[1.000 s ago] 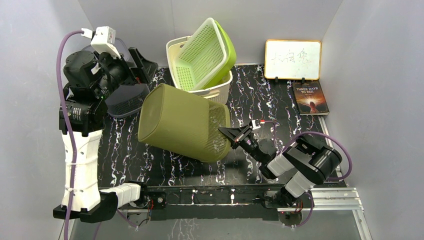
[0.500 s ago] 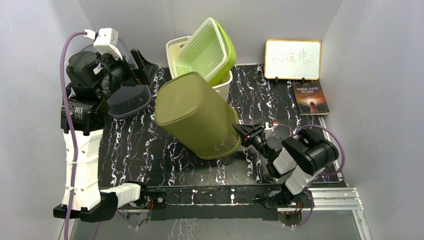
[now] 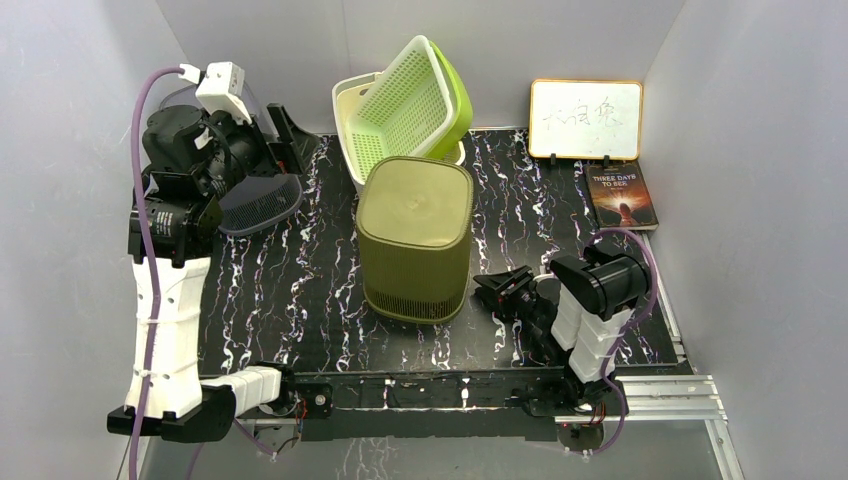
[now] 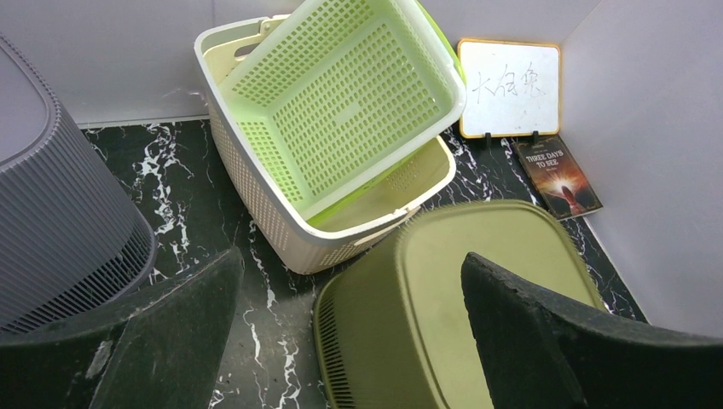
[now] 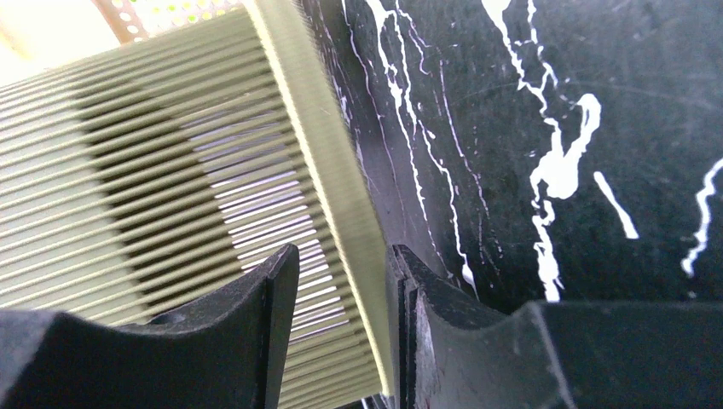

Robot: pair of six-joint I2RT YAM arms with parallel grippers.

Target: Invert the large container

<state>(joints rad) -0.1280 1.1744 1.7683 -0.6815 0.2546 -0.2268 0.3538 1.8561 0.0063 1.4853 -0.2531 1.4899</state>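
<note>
We see our right gripper [image 5: 343, 256] with fingers parted, the upturned olive container's [image 3: 414, 240] rim between them; our left gripper [image 4: 349, 260] fingers spread wide, well apart from it.

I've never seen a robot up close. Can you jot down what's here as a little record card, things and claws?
Large container: olive bin, upside down on the table, solid bottom facing up
Right arm: right gripper low beside it, open, straddling its rim
Left arm: left gripper raised at back left, open, empty
Behind: green basket tilted inside a white basket
Back left: grey bin
Back right: whiteboard, book in front
</note>
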